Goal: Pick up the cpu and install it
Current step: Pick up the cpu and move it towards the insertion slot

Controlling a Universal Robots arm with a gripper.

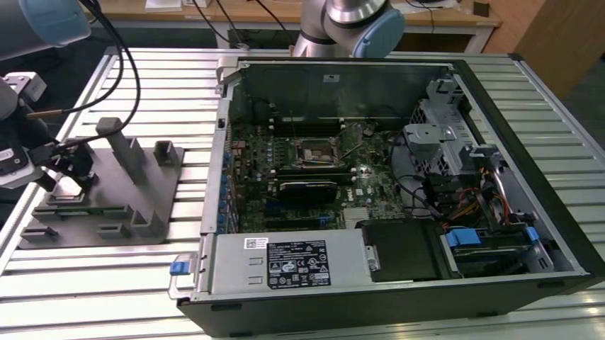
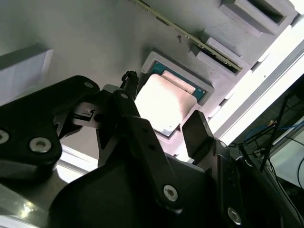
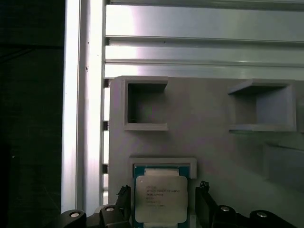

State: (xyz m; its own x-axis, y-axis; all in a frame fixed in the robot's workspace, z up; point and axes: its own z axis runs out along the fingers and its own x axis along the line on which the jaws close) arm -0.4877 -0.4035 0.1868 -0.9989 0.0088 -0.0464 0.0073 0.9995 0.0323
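The tool (image 3: 163,195) hangs low over the grey holder (image 3: 213,137) on the desk (image 1: 85,283). Its fingers (image 3: 203,204) are spread to either side of the cpu (image 3: 160,199) and stand apart from its edges. The cpu lies flat in a shallow framed pocket (image 3: 161,162) of the holder, well apart from the open computer case (image 1: 378,177). This grasp seems to call for closing evenly and centred on two opposite edges, so the cpu neither tilts nor jams against the pocket walls.
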